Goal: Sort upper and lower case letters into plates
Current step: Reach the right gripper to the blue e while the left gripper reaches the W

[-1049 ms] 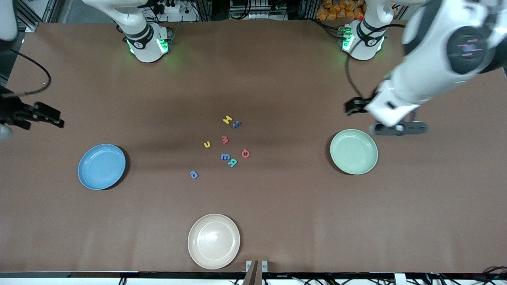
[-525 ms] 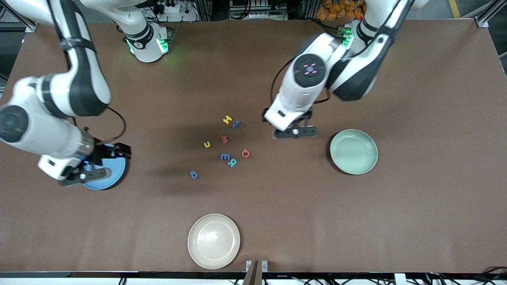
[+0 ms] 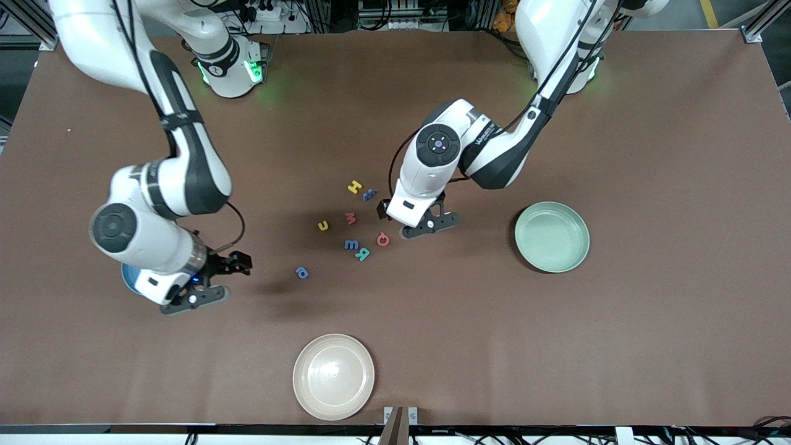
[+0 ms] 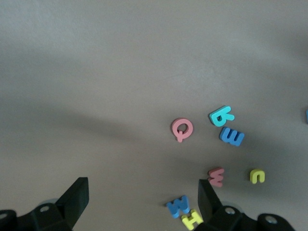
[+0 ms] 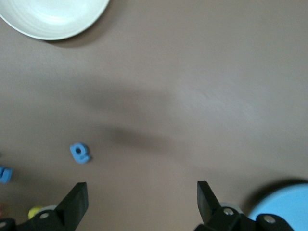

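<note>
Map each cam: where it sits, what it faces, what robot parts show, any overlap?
Front: high across the table, facing both bases; both arms, mint plate, cream plate.
Left wrist: looks down at the letters; open left gripper fingers.
Right wrist: looks down; open right gripper, blue plate.
Shared: pink Q; blue a.

The right arm hides most of the blue plate [image 3: 126, 276]; the right wrist view cuts off the cream plate [image 5: 53, 17]; a blue letter [image 4: 306, 115] is cut off too.
</note>
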`<state>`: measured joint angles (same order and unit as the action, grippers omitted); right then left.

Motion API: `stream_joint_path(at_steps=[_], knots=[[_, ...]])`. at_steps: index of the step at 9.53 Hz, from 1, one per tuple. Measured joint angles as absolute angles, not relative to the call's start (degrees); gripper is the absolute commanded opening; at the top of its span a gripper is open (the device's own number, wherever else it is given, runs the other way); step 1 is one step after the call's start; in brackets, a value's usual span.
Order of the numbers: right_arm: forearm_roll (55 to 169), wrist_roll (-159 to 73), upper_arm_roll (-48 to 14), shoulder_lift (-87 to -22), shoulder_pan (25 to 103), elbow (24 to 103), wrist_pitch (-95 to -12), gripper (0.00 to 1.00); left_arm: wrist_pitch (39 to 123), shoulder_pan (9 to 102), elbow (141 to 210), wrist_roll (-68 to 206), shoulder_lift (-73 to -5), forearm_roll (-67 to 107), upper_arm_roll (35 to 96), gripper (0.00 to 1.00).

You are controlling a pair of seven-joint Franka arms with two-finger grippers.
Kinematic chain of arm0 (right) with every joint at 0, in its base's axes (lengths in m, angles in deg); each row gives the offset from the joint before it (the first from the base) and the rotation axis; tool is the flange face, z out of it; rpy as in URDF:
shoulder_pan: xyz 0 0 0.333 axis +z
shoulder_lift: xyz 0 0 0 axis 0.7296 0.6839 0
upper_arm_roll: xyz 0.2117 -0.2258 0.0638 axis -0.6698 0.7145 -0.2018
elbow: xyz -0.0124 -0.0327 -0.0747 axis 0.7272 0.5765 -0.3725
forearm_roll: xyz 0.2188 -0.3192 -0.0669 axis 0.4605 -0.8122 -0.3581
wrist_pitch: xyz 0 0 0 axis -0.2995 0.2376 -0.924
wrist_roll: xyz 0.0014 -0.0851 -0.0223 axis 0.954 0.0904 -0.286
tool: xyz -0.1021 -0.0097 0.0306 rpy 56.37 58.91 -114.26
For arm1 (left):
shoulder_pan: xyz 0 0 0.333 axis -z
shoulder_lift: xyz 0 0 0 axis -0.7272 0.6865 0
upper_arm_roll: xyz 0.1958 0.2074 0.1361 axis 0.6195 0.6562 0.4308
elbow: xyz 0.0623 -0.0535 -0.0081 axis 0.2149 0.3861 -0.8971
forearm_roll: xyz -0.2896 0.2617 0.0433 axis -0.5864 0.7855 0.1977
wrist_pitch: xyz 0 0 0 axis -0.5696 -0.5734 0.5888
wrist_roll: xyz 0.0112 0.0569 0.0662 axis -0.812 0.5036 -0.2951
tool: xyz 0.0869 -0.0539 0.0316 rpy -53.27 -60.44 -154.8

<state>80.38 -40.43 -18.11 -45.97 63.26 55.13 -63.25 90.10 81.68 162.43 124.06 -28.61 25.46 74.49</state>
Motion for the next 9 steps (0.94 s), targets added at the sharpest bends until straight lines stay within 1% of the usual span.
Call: stream_joint_path(at_steps=[2,5,9], knots=[[80.4,-40.5,-18.1,-42.6,66.8,55.1,-67.2,1.0,93.0,82.6,161.3,131.8,-26.1,25.5,74.5,1.0],[80.4,-40.4,-18.1,-39.3,68.1,55.1,-71.2,1.0,94.6,84.2,159.9,137.1,-22.8,25.5,74.6,1.0],[80.4,-40.3,-18.1,-36.6,69.0,55.0,-72.2,1.0,97.8,85.5,159.3,139.5,-19.8,25.5,74.9,1.0]])
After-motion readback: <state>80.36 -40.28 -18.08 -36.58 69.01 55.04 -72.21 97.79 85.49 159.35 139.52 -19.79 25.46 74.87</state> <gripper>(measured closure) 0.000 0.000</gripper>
